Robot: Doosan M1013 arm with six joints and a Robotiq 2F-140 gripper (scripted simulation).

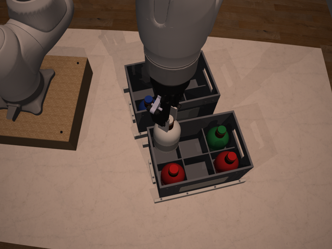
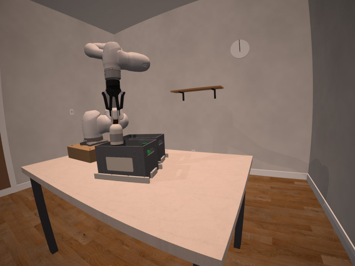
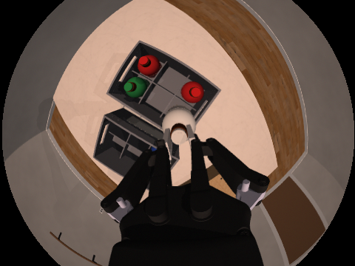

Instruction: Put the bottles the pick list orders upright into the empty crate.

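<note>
My gripper (image 1: 168, 121) is shut on the neck of a white bottle (image 1: 166, 137) and holds it upright, partly raised out of the back left cell of the near crate (image 1: 199, 154). In the side view the white bottle (image 2: 116, 135) hangs with its lower part at the crate's rim. It also shows in the wrist view (image 3: 179, 123). The near crate holds a green bottle (image 1: 217, 137) and two red bottles (image 1: 173, 173) (image 1: 227, 161). The far crate (image 1: 171, 88) holds a blue bottle (image 1: 146, 102) in its front left cell. The pick list is hidden by the arm.
The arm's wooden base block (image 1: 51, 103) stands at the left of the table. The arm's wide white link (image 1: 171, 37) hangs over the far crate and hides much of it.
</note>
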